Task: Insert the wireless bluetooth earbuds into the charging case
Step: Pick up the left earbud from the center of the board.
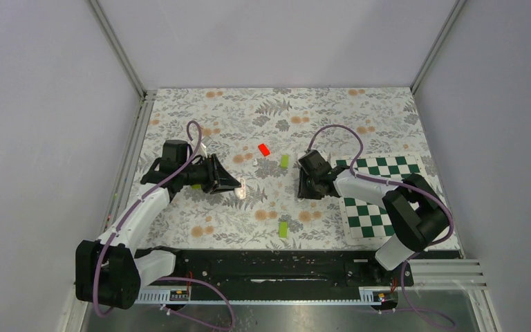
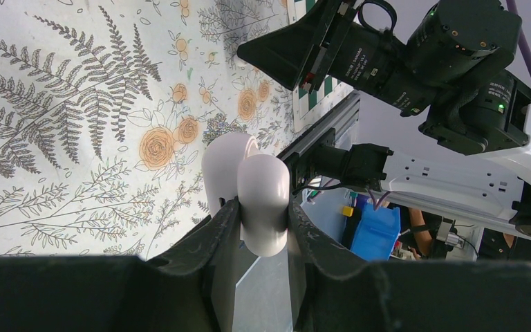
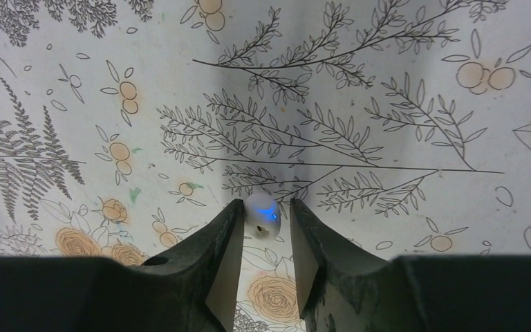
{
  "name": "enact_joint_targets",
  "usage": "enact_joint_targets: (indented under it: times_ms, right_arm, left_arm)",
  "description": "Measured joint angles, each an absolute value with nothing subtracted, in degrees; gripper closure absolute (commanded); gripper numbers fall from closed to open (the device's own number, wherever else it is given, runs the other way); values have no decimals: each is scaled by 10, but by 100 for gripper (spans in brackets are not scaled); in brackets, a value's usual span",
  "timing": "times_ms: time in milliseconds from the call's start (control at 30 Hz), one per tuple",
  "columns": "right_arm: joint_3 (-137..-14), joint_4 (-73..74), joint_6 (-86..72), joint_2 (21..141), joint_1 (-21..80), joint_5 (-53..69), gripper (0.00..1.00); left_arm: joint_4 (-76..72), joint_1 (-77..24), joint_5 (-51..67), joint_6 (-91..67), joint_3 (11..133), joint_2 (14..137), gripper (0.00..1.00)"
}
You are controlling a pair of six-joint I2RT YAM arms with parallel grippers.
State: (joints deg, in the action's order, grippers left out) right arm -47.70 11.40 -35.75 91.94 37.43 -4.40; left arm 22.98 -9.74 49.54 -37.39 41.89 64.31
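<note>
While the left hand [image 2: 263, 220] has its fingers pinched narrow on the charging case [image 2: 266, 187], I read that grip as firm: both pads press the case's flanks, and the case pokes out past the fingertips. It looks flipped open, two white rounded halves side by side, one sitting closer to the floral desk [image 2: 76, 104]. It is held up clear of the desk. Top view puts the case at the left hand's tip, left of desk centre. Right hand [image 3: 265, 225] points down at the desk, fingers part open and straddling one earbud [image 3: 261, 213]: a small white piece with a blue light glowing on it, lying on the desk between the fingertips. A thin gap shows on one side and near-contact on the other, so it's not clamped. Red block [image 1: 264, 149] and one green block [image 1: 284, 160] sit between the two hands toward the far side. Second green block [image 1: 283, 229] is nearer the bases, and the checkerboard mat [image 1: 380, 197] is under the right arm.
</note>
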Motion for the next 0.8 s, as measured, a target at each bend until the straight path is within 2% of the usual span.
enact_joint_targets:
  times_ms: [400,567,800]
  right_arm:
    - [-477,100,-364,925,374,-33,82]
    - [-477,100,-364,925,374,-33,98]
    - [-477,108,-366,917,374,-33,96]
  left_arm:
    - [230,-97,495,-374,419,643,100]
    - [230,-97,495,-373,418,643,100]
    - [227,-97,495,-373,411,643,100]
